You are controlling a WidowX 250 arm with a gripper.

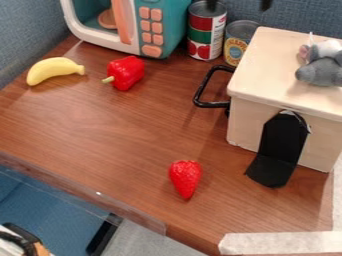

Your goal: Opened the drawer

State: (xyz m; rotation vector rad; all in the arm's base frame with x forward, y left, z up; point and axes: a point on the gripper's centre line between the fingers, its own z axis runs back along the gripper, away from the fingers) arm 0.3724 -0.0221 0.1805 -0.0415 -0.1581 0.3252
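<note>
At the top edge, right of centre, two black fingertips of the gripper [238,4] show wide apart, with nothing seen between them. They are above and behind the cans, apart from the drawer handle. The pale wooden drawer box [264,75] stands at the right. Its black looped handle [200,92] juts out from the left side, low over the table. The drawer front faces left and is mostly hidden under the lid's edge; no opened compartment shows.
Two cans [206,31] stand behind the handle, beside a toy microwave [127,25]. A red pepper [125,73] and banana [55,69] lie at left, a strawberry [185,178] in front. A grey plush toy [322,67] sits on the box; a black bracket [280,150] is on its front.
</note>
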